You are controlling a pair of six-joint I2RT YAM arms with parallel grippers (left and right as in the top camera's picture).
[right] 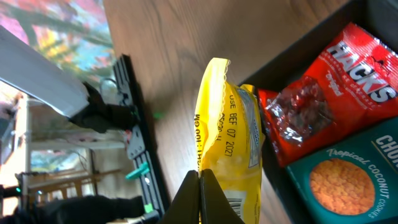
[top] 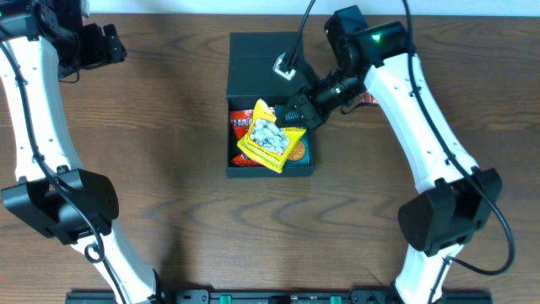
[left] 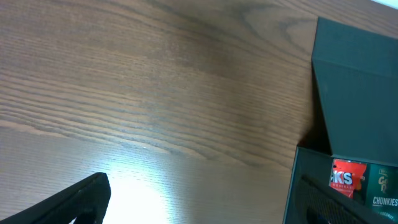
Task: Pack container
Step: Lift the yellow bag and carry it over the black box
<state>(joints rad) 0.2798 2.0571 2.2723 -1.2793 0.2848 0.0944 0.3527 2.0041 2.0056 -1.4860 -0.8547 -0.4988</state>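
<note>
Container [top: 270, 171] sat mid-worktop [top: 169, 169], lid [top: 257, 59] open, red bag [top: 240, 127] inside. Right gripper [top: 295, 111] pinched yellow pack [top: 270, 142] by its edge above it; released tilted, pack might ride proud and foul the lid. Left gripper [top: 110, 46] stood wide, empty, far left.

red bag [right: 336, 81] — HACKS, teal box [left: 382, 186] — CHUNKIES
</note>
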